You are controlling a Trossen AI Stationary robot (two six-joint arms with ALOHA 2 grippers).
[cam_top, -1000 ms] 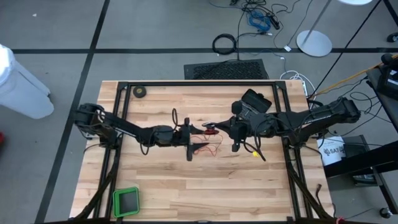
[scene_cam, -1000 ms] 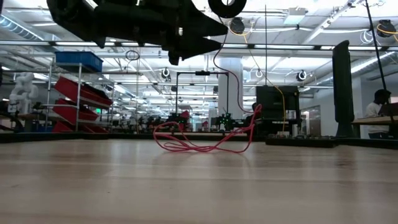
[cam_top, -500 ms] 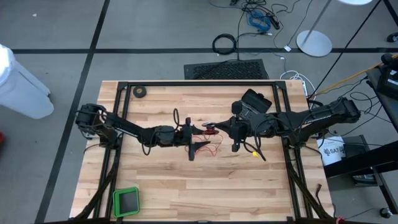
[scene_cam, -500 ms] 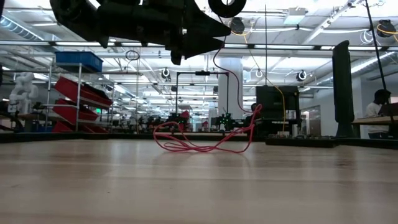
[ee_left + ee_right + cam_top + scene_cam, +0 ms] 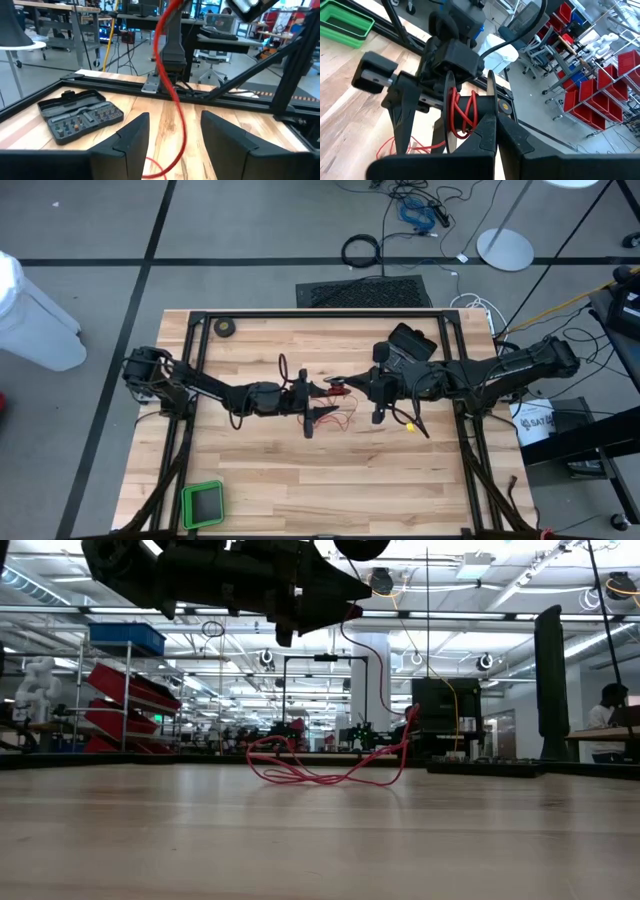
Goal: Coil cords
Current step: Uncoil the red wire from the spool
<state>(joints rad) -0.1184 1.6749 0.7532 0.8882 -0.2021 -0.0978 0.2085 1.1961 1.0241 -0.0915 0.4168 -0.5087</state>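
A small black reel (image 5: 467, 107) with red wire wound on its core is up in the air over the table's middle, and my right gripper (image 5: 495, 135) is shut on it. From the reel (image 5: 340, 389) the thin red wire (image 5: 378, 680) hangs down to a loose heap (image 5: 330, 772) lying on the wood. My left gripper (image 5: 175, 135) faces the reel from the left, level and open. The hanging wire (image 5: 177, 110) runs between its two fingers. I cannot tell whether it touches them. My right gripper pinches the rim of the reel's flange (image 5: 490, 95) on its own side between its two fingers. The fingers come from the table's right, nearly level. The reel is lifted clear of the table, with its axle across the fingers and the wire trailing slack below it.
An open grey tool-bit case (image 5: 412, 340) lies at the far right of the table. A black tape roll (image 5: 226, 328) sits at the far left and a green tray (image 5: 203, 502) at the near left. The near half of the wooden top is bare.
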